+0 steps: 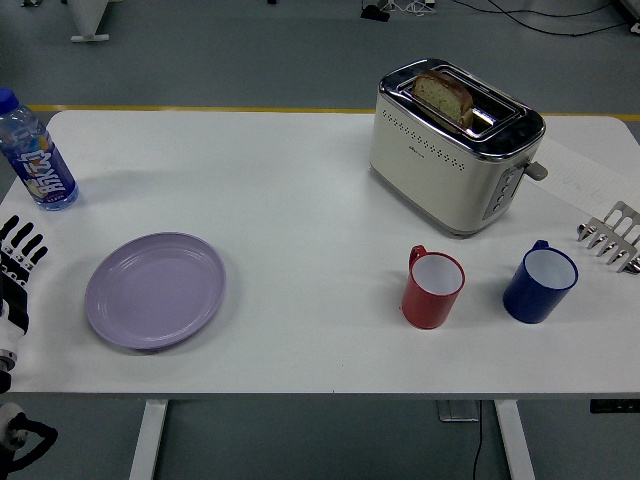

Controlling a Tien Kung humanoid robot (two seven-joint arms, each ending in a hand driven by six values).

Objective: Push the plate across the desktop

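A white table (300, 250) is filling most of the view, with grey floor showing beyond its far edge. A cream toaster (455, 145) is sitting at about one o'clock from the table's middle, a slice of bread (443, 97) standing in its slot. The lilac plate (155, 290) is lying flat at about eight o'clock, near the front edge. A blue mug (540, 284) and a red mug (433, 288) are standing apart at four o'clock, and a water bottle (36, 152) is standing at ten o'clock. The left hand (16, 268) is waiting at nine o'clock beside the plate, apart from it, fingers spread and empty. The right hand is out of view. The push appears not yet begun; contact and the whole slide are left.
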